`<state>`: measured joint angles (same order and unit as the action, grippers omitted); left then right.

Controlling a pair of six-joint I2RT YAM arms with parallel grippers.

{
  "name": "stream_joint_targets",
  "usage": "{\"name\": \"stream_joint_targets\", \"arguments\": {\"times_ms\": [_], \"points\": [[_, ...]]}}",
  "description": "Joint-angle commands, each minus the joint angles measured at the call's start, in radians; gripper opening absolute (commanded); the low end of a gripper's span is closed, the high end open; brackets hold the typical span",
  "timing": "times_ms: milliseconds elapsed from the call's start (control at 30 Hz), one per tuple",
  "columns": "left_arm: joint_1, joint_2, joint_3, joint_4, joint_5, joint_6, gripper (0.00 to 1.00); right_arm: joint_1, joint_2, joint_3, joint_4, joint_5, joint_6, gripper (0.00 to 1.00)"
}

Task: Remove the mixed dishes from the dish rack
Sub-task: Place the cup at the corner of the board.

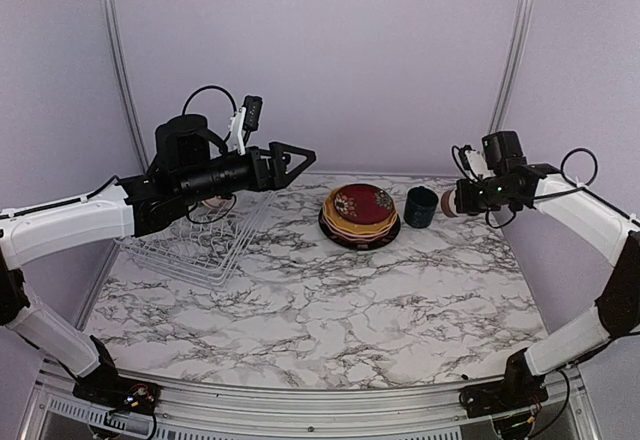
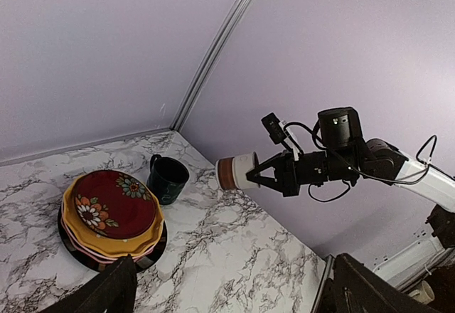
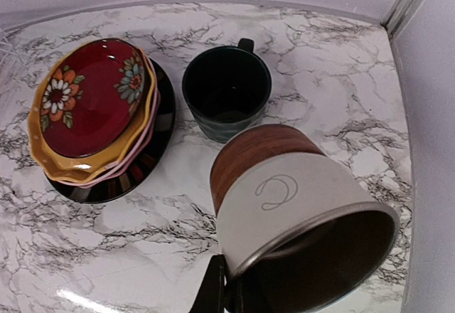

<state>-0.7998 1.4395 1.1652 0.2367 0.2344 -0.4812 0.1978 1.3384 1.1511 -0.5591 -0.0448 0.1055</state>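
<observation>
The plates point(image 1: 360, 215) are stacked on the marble table, dark red floral on top, then orange-yellow, pink and black; they also show in the left wrist view point(image 2: 110, 213) and the right wrist view point(image 3: 92, 107). The dark teal mug point(image 1: 421, 206) stands upright right of the stack. My right gripper point(image 1: 462, 200) is shut on the rim of a pale cup with a brown base point(image 3: 284, 199), held tilted on its side in the air just right of the mug point(image 3: 227, 92). My left gripper point(image 1: 305, 157) is open and empty, raised above the right end of the white wire dish rack point(image 1: 200, 250).
The left arm hides much of the rack; a small pale thing point(image 1: 212, 203) shows beneath it, too hidden to name. Walls close the back and right sides. The right arm point(image 2: 355, 160) reaches in from the right wall.
</observation>
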Motion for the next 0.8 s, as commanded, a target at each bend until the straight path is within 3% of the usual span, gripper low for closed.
{"name": "stream_joint_targets", "arguments": {"times_ms": [0,300,767], "points": [[-0.002,0.008,0.021,-0.037,-0.021,0.018,0.99,-0.007,0.081,0.098,-0.055,0.185,-0.047,0.00],[-0.002,0.002,0.021,-0.045,-0.025,0.018,0.99,-0.013,0.308,0.265,-0.160,0.378,-0.102,0.00],[-0.003,-0.036,-0.007,-0.045,-0.053,0.020,0.99,-0.072,0.535,0.403,-0.122,0.347,-0.122,0.00]]}}
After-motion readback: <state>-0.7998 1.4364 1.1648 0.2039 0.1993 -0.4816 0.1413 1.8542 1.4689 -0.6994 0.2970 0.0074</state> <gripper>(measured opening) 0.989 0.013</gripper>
